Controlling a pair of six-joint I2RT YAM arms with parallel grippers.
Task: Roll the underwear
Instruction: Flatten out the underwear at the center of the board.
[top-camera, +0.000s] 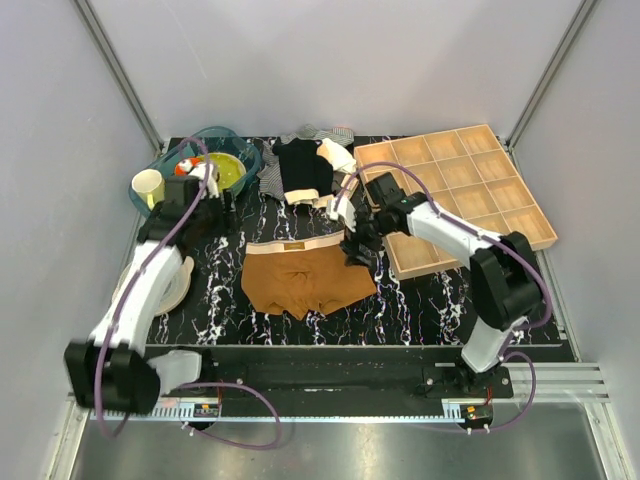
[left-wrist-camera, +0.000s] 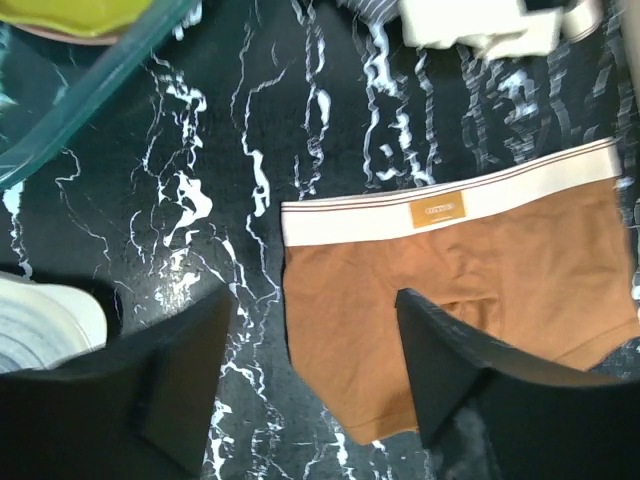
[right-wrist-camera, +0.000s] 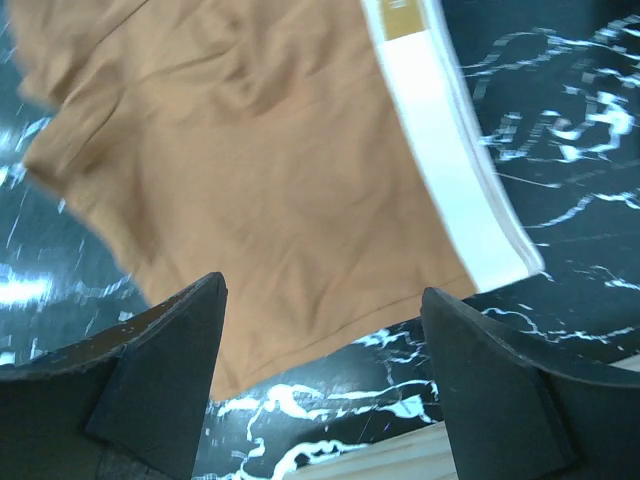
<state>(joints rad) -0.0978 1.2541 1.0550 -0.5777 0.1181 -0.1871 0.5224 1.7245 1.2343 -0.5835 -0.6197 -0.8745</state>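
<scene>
Black tabletop (top-camera: 430, 310) w/ white marble veining, grey walls on three sides. L arm runs fwd from its base up the left side, w/ the left gripper (top-camera: 213, 188) near the far-left corner, just beside a teal bowl (top-camera: 245, 160). In its wrist view the fingers (left-wrist-camera: 170, 390) stand well apart w/ nothing btwn them, so it is open, looking down on bare table and the left edge of the underwear (top-camera: 305, 278). R arm rises from its base, elbow high, forearm reaching left over the near-left corner of a wooden compartment tray (top-camera: 450, 175). The right gripper (top-camera: 356, 245) sits at the right end of the waistband (top-camera: 295, 245). Its jaws are also spread, nothing pinched, w/ the cloth's corner below the gap; can't tell if the tips touch the fabric. Underwear lies flat and unrolled mid-table, waistband on the far side, leg openings toward the bases. Behind it are a black garment (top-camera: 303, 165) w/ a beige band and a striped cloth (top-camera: 270, 178), close together. A pale cup (top-camera: 147, 186) stands in the bowl. A white plate (top-camera: 178, 290) at the left edge is mostly hidden by the L arm. Bowl holds smth yellow-green, hard to make out. Waistband label is too small to read. Striped cloth is partly covered by the black garment.
</scene>
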